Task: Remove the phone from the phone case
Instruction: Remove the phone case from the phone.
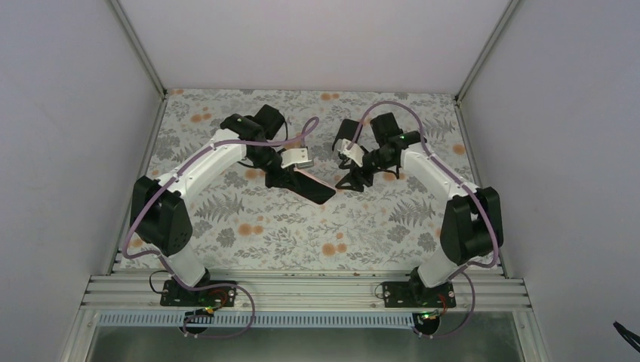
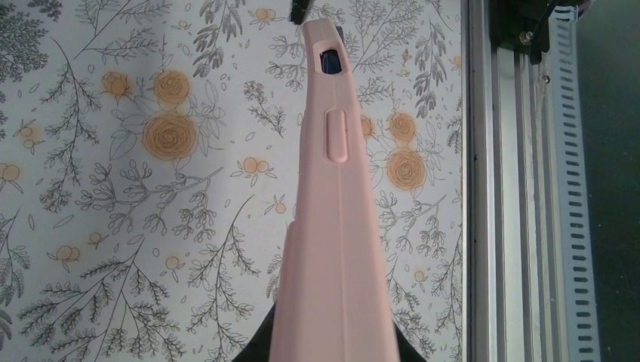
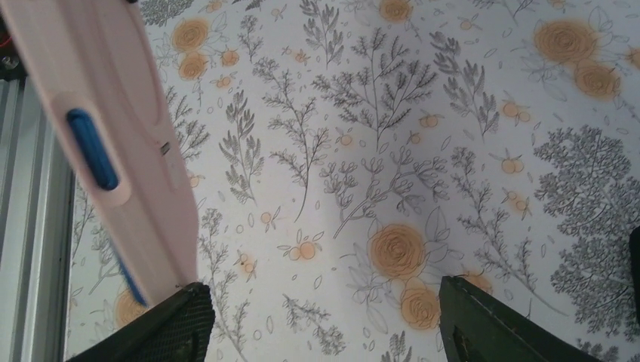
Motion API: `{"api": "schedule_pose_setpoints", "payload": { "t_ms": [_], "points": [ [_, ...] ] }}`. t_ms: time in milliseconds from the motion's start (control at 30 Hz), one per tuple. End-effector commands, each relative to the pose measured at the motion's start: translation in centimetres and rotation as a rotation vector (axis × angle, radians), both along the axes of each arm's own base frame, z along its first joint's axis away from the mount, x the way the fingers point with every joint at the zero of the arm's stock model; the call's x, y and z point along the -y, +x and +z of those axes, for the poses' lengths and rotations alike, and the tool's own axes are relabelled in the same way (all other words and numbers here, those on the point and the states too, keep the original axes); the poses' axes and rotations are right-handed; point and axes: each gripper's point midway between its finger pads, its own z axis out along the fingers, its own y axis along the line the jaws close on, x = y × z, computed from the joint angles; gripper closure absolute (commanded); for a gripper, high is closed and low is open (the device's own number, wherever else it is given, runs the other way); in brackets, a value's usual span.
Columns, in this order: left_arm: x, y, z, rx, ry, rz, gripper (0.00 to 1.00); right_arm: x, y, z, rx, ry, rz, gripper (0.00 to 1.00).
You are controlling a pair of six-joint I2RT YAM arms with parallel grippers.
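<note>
Right gripper [image 3: 321, 290] spread wide over the floral cloth [image 3: 362, 151], pink phone case [image 3: 113, 136] at one side of its span.
Case runs as a slanted band from the top corner down to the tip of one dark finger [image 3: 170, 324]; can't confirm contact there. Other finger [image 3: 490, 328] is well apart from the case, only cloth between the two. Blue phone [image 3: 92, 148] shows through an oblong cutout in the case's side, plus a thin blue strip along the case's lower edge. Metal rail [image 3: 30, 249] lies beyond the case at the frame edge.
</note>
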Motion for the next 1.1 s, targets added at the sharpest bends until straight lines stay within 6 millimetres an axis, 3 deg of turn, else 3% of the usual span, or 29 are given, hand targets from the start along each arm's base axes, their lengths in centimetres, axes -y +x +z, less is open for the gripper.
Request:
{"api": "schedule_pose_setpoints", "payload": {
  "t_ms": [0, 767, 1067],
  "points": [
    [0.5, 0.0, 1.5, 0.042, -0.053, -0.019, 0.98, 0.5, -1.6, 0.5, 0.012, -0.006, 0.025, 0.26],
    [0.7, 0.3, 1.4, 0.034, -0.055, -0.011, 0.98, 0.2, -3.3, 0.0, -0.046, 0.026, 0.072, 0.29],
    [0.7, 0.1, 1.5, 0.029, -0.061, -0.012, 0.98, -0.1, -2.4, -0.3, -0.036, 0.028, 0.059, 0.29]
  ]
}}
